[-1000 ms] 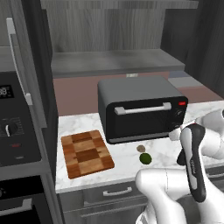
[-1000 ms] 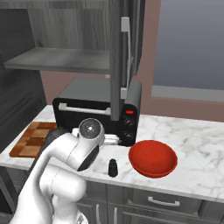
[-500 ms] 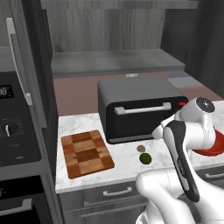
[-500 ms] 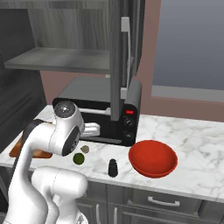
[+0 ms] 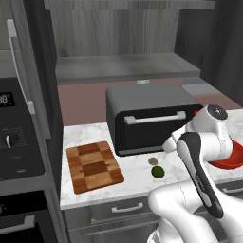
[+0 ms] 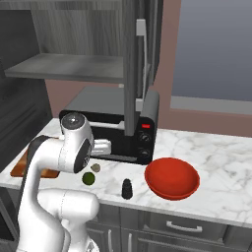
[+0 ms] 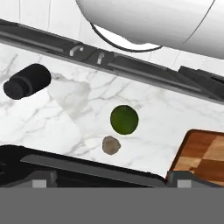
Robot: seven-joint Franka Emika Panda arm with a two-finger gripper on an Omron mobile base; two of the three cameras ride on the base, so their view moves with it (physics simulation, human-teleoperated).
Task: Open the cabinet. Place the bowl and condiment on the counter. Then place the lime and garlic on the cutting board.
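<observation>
The cabinet stands open, its door swung out and its shelf bare. On the white marble counter sit the red bowl and the dark condiment. The lime and the garlic lie side by side in front of the black toaster oven, right of the chequered cutting board. My gripper hangs open above the lime and garlic, holding nothing. In the right base view my white hand hovers just above them; the arm hides part of the board.
The black toaster oven stands at the back of the counter, close behind the lime. An oven panel with a knob is left of the counter. Grey drawers run under the counter's front edge.
My arm has swung left from beside the bowl to above the lime and garlic. The gripper stayed open. Bowl, condiment, lime and garlic have not moved.
</observation>
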